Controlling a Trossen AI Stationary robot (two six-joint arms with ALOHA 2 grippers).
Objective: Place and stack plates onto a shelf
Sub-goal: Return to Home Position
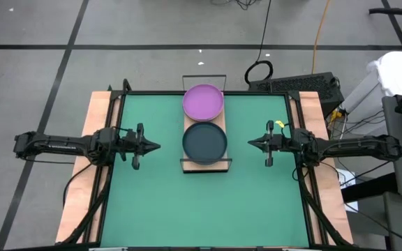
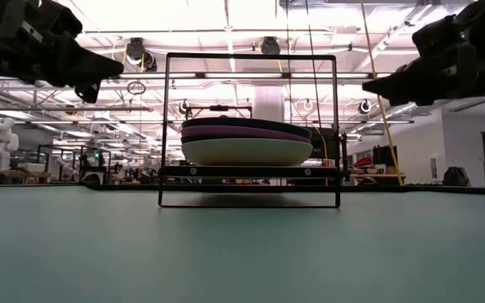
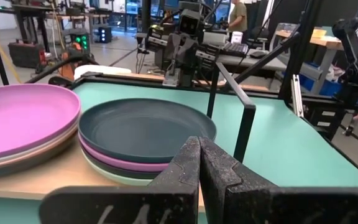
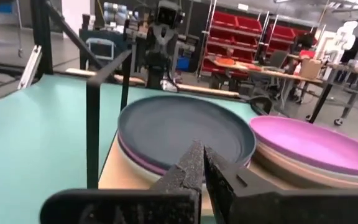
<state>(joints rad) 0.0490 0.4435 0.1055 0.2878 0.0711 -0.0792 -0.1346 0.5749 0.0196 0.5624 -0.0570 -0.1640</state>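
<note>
The wooden shelf (image 1: 223, 166) with black wire ends runs from the table's middle to its far edge. Two stacks of plates rest on it. The nearer stack (image 1: 204, 142) has a dark grey plate on top, a purple one under it (image 3: 129, 167) and a pale one at the bottom (image 2: 247, 151). The farther stack (image 1: 202, 102) is topped by a purple plate over paler ones (image 4: 291, 163). My left gripper (image 1: 158, 146) hovers shut left of the shelf. My right gripper (image 1: 250, 143) hovers shut right of it. Both point at the nearer stack.
The green table top (image 1: 201, 209) lies bare in front of the shelf and to both sides of it. Wooden rails (image 1: 89, 167) run along the table's left and right. Cables and equipment lie on the floor beyond the far edge (image 1: 292, 84).
</note>
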